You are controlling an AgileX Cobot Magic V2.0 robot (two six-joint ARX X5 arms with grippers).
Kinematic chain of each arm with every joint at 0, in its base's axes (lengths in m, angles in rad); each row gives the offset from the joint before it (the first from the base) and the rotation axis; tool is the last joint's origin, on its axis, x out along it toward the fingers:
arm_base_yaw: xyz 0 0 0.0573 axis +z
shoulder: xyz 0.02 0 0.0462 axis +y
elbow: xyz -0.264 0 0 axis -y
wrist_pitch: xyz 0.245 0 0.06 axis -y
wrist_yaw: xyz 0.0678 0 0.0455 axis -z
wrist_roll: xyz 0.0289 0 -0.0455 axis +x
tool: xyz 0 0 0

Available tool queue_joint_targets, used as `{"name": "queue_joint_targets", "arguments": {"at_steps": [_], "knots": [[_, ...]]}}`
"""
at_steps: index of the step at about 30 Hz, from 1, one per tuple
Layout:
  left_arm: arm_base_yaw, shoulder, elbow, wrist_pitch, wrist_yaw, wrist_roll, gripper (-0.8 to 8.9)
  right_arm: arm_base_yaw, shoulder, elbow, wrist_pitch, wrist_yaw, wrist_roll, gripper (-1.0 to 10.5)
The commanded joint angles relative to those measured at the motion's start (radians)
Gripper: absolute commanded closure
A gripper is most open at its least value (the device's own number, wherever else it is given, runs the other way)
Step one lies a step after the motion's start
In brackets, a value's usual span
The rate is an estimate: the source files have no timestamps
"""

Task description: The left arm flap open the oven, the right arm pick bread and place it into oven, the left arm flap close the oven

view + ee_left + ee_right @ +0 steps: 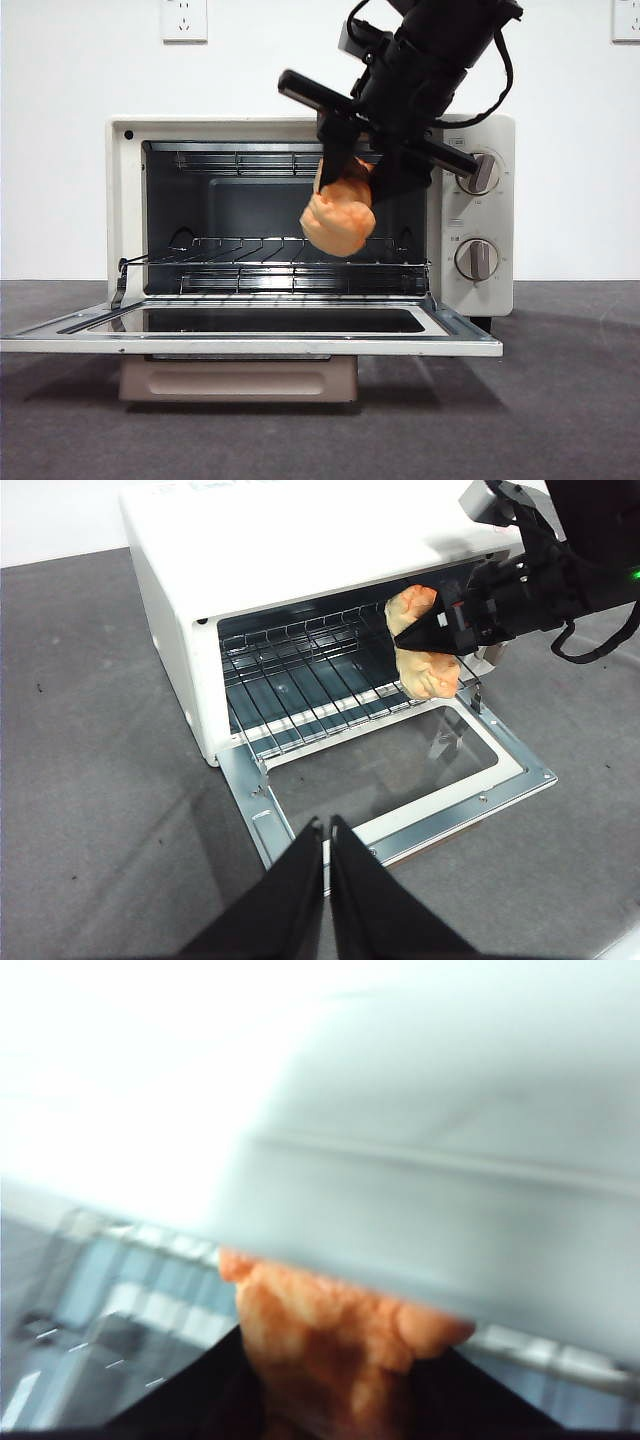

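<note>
One lumpy golden-orange bread point(338, 222) hangs before your open oven point(130, 200), clamped in the right gripper point(345, 175) jaws, above the dark grey counter point(560, 400); left gripper point(327, 830) jaws closed, empty.

Right gripper point(345, 185) — angled downward from the upper right, jaws clamped on a load held between them. Left gripper point(327, 830) — jaws pressed together, nothing between them, hanging clear
</note>
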Motion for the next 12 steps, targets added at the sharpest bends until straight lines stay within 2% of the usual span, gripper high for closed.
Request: {"name": "queue_joint_targets", "arguments": {"at_steps": [1, 7, 12], "knots": [[-0.009, 0.002, 0.021, 0.010, -0.004, 0.029, 7.98, 0.009, 0.034, 0.021, 0.016, 0.019, 0.016, 8.1], [-0.009, 0.002, 0.021, 0.009, -0.004, 0.052, 7.98, 0.010, 0.047, 0.021, 0.050, 0.046, 0.016, 8.0], [-0.009, 0.002, 0.021, 0.009, -0.004, 0.056, 7.98, 0.011, 0.047, 0.021, 0.046, 0.053, 0.024, 6.5]]}}
